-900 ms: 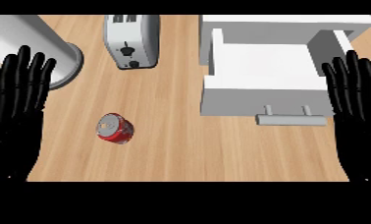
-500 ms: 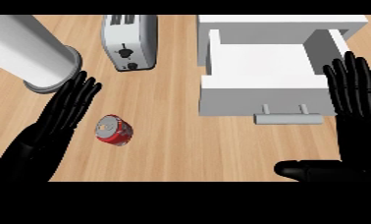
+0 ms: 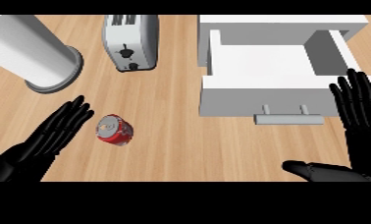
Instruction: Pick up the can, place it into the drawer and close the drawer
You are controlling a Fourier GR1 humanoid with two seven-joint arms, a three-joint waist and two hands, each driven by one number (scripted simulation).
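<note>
A: What is different from a moment ago?

B: The left robot hand (image 3: 59, 128) has swung in from the view's left edge and now lies low and slanted, just beside the red can (image 3: 115, 130) on its left. Its fingers are straight and spread; nothing is gripped yet. The can itself has not moved.

A: And the other one?

B: The right robot hand (image 3: 357, 120) stays at the right edge, open with fingers up, beside the drawer (image 3: 261, 73). Its thumb shows lower down as well.

A: So where does the task stand?

B: At the very start, I judge. The can stands upright on the worktop (image 3: 181, 144), well apart from the drawer, which stands pulled open with nothing in it. The approach has begun; the grasp, the carry and the closing are all still to do.

A: What are the things like?

B: The can is a short cylinder, glossy red with a pale metal end facing up; standing upright, it could tip if nudged. The drawer is a plain white box with a grey bar handle (image 3: 288, 116). Behind stand a chrome toaster (image 3: 131, 40) and a large grey cylinder (image 3: 36, 53) with a flared rim. The worktop is light wood, with grain running along it.
</note>
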